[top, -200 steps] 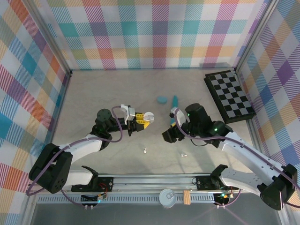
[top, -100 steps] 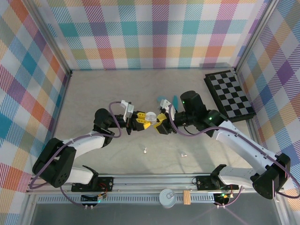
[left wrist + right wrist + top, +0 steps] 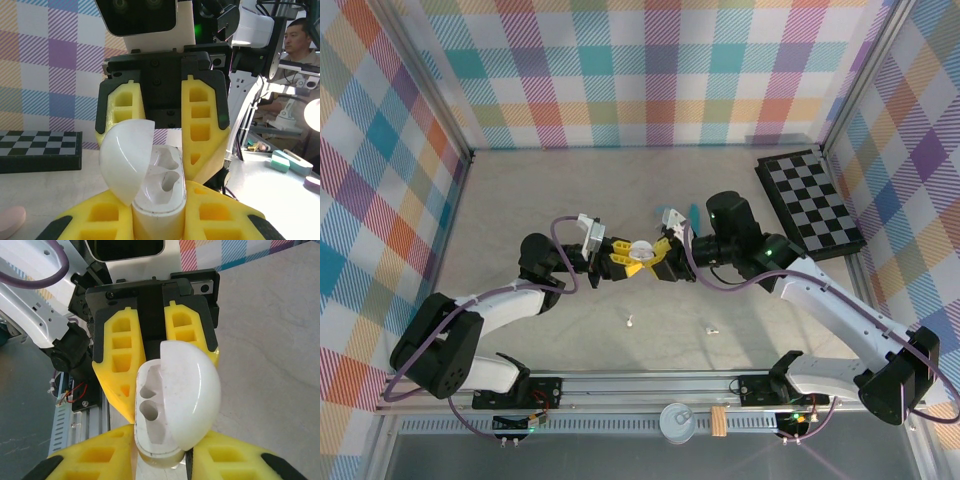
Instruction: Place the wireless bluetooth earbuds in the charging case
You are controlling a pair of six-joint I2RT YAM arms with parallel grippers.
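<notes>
Where the two arms meet over the middle of the table (image 3: 520, 200), the left gripper (image 3: 626, 263) and the right gripper (image 3: 660, 260) face each other tip to tip, with the white charging case (image 3: 641, 248) between them. The left wrist camera shows the left gripper's yellow fingers (image 3: 100, 220) pinched on the lower body of the case, holding it. The case stands open: its rounded lid (image 3: 125, 160) is swung off to one side, and two hollows (image 3: 167, 170) show in the top of the body. In the right wrist camera, the right gripper's fingers (image 3: 95, 462) are drawn in narrow on either side of the same case. One finger touches it and a thin dark slit runs along the other, so I cannot tell whether they grip it. Two tiny white earbuds (image 3: 631, 322) lie on the table nearer the arm bases, well apart from the case. One lies on the left gripper's side, and the second earbud (image 3: 711, 331) lies by the right arm. A checkerboard (image 3: 810, 205) lies in the far right corner.
</notes>
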